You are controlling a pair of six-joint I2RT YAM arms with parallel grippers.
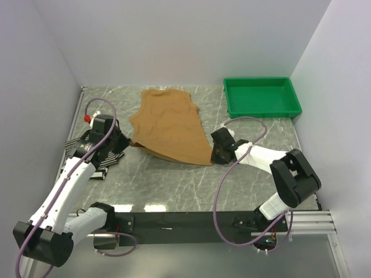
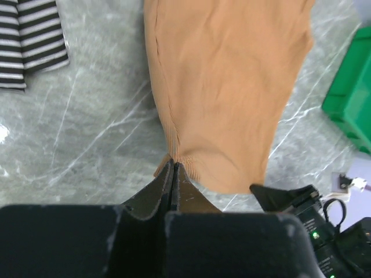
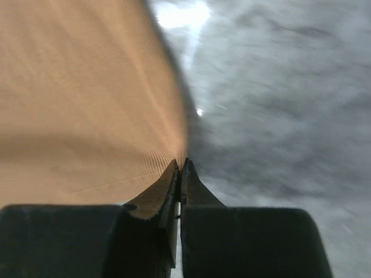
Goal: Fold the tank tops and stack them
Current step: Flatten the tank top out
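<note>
Table: grey-green marbled table (image 1: 174, 182), enclosed by white walls on three sides.
Centre: a tan-brown tank top (image 1: 171, 124) lies spread out, neckline toward the far wall and hem toward the near side.
Left edge: black-and-white striped cloth (image 1: 111, 161) lies bunched and partly hidden, near the tan top's left corner.
Far right corner: a green plastic tray (image 1: 264, 109) sits on the table, apart from the tan top.

The overhead camera looks down from behind the arm bases over the whole table (image 1: 174, 179). The left wrist camera looks along the left gripper (image 2: 173, 171) at the tan top (image 1: 171, 124) and green tray (image 2: 351, 104); the right, closer, along the right gripper (image 3: 181, 168) at the same top
</note>
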